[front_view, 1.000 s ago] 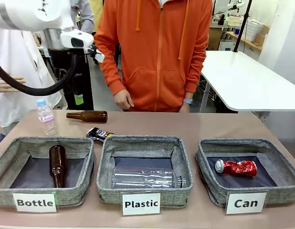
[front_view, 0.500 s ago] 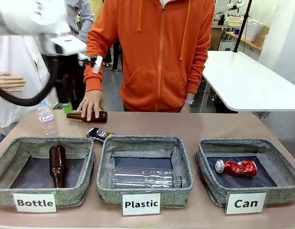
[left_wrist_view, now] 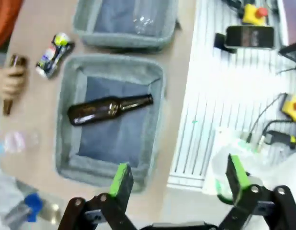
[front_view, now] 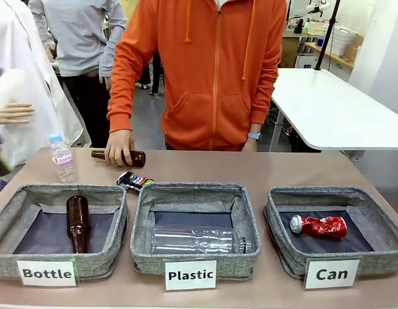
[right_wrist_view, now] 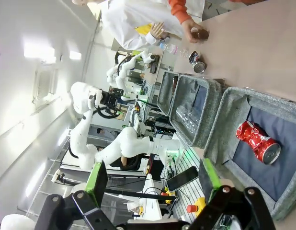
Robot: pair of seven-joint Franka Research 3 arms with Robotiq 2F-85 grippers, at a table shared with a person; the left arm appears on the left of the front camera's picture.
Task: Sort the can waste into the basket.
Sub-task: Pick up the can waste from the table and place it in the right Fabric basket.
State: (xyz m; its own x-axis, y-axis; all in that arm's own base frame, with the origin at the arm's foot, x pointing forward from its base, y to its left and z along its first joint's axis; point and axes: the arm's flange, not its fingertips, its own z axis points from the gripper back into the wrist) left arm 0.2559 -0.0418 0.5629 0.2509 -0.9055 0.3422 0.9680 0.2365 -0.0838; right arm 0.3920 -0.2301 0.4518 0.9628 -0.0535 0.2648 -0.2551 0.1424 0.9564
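Dark can (front_view: 133, 181) on brown table (front_view: 302, 170)

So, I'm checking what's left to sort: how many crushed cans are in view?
2. A red can lies in the Can basket; a dark printed can lies on the table, behind the gap between the Bottle basket and the Plastic basket. I see none hidden.

The left gripper (left_wrist_view: 178, 173) and right gripper (right_wrist_view: 153, 177) are black with green pads (left_wrist_view: 121, 176); the person (front_view: 205, 71) wears an orange zipped hoodie.
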